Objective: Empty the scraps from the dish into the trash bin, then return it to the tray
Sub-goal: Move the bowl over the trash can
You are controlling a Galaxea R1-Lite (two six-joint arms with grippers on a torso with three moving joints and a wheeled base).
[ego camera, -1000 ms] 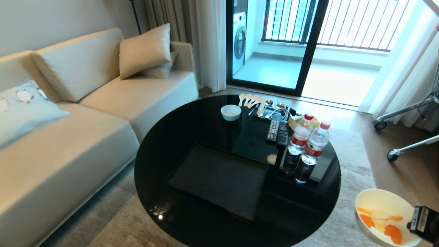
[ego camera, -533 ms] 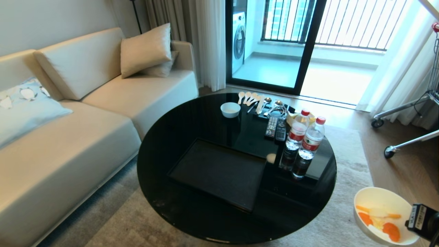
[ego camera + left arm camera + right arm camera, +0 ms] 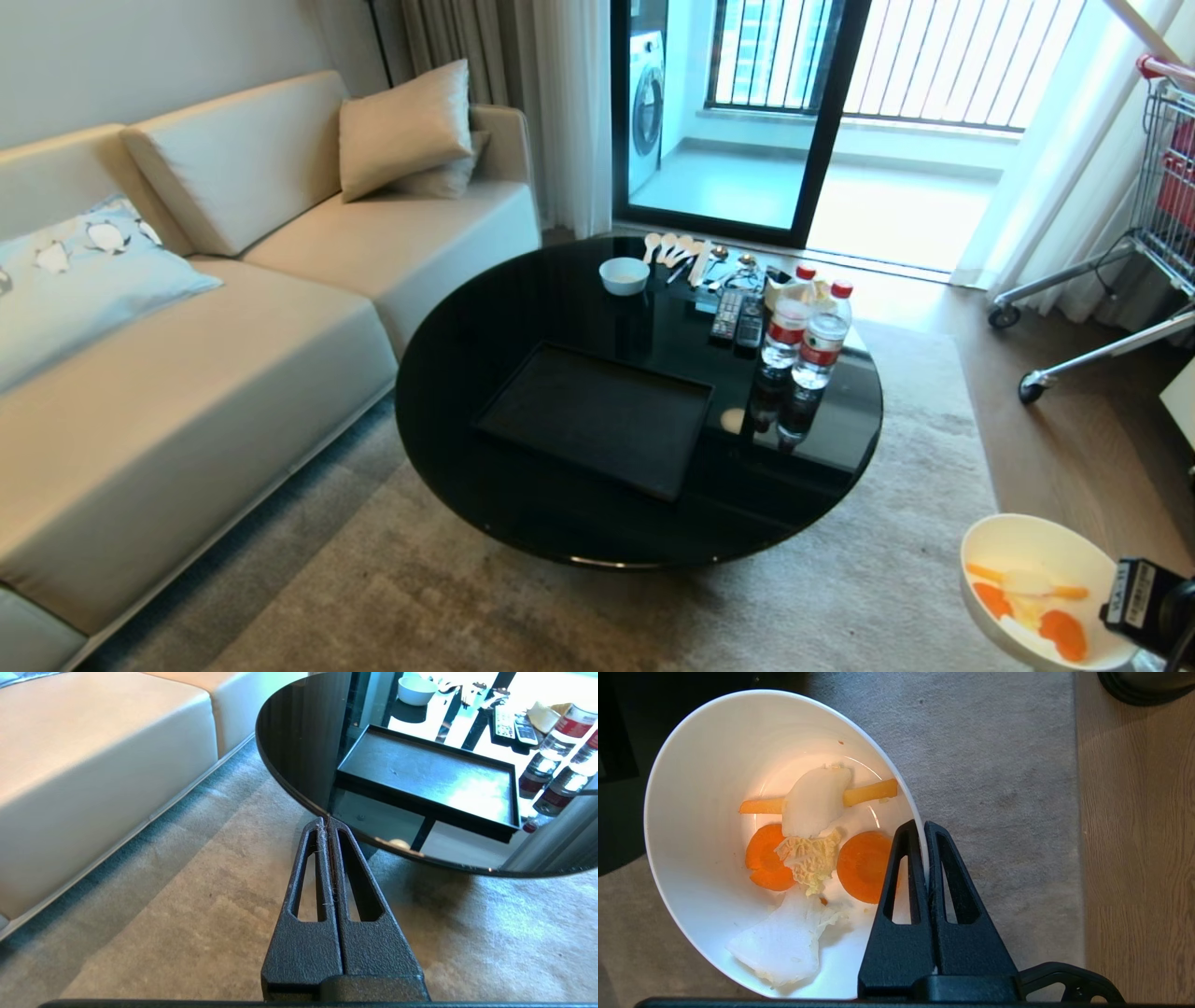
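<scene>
Deep white dish [image 3: 705,826], tilted, rim pinched by right gripper [image 3: 926,830]; scraps [image 3: 812,858]: 2 carrot rounds, pale cabbage.

No lettering can be made out anywhere. The two water bottles [image 3: 805,341] on the surface [image 3: 523,317], well apart from the right pincer [image 3: 923,826], wear red-and-white labels too small to read. A white sticker [image 3: 1131,594] on the arm just behind that pincer carries dark print, equally illegible.
</scene>
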